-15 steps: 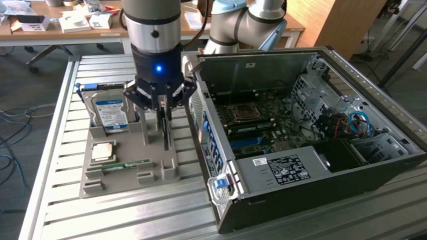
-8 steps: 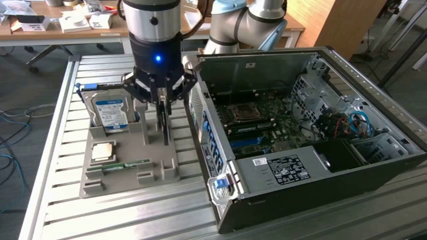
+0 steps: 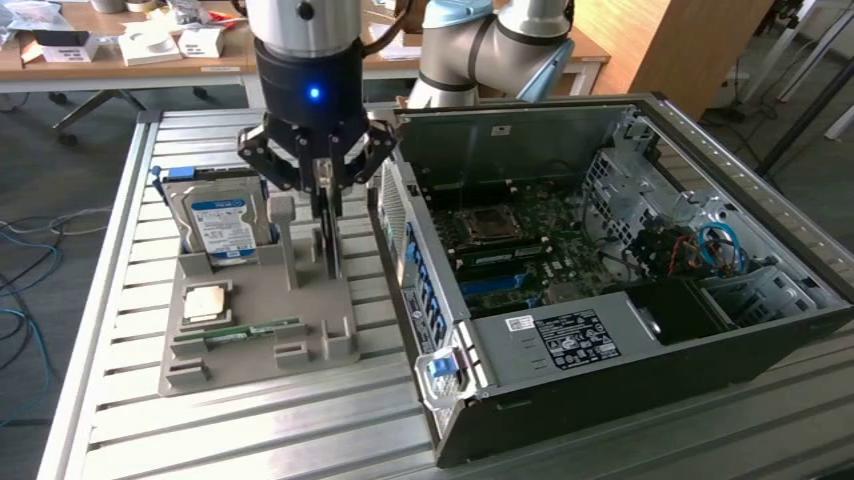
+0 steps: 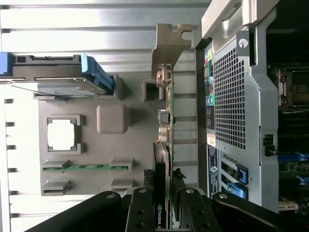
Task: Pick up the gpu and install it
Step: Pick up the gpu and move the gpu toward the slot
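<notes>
The hand is clenched on the gpu, which stands on edge over the grey tray beside the open case: grasped, but not yet installed.

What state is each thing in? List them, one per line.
gripper: closed on the gpu
gpu: upright in the gray holder, gripped
hard drive: standing on edge in its slot
memory stick: standing on edge in the holder
processor: flat in its recess
computer case: on its side, panel off
</notes>
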`<state>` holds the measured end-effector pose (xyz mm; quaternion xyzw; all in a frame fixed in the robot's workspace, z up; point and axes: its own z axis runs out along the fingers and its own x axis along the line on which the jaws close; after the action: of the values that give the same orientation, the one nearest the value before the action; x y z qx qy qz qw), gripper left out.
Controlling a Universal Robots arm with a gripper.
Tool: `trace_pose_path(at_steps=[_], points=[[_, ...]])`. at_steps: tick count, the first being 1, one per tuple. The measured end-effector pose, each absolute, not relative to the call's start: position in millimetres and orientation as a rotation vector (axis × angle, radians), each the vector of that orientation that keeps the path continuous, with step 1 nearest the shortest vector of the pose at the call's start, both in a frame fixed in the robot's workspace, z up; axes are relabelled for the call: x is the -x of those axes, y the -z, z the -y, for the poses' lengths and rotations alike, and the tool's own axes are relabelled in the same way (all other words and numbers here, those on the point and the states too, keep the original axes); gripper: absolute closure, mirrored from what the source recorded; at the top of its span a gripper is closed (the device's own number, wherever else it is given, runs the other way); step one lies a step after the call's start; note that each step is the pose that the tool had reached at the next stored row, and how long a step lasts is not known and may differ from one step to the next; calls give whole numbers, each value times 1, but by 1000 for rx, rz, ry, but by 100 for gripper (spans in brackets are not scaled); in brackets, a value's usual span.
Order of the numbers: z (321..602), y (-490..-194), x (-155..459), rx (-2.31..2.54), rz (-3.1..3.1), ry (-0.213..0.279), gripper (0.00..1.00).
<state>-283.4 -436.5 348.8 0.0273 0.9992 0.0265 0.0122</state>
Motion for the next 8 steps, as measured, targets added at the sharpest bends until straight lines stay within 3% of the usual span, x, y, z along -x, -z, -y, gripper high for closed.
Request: trace_pose_path(at_steps=[8], points=[[436,-368,283,-85,-3115,-85,74]])
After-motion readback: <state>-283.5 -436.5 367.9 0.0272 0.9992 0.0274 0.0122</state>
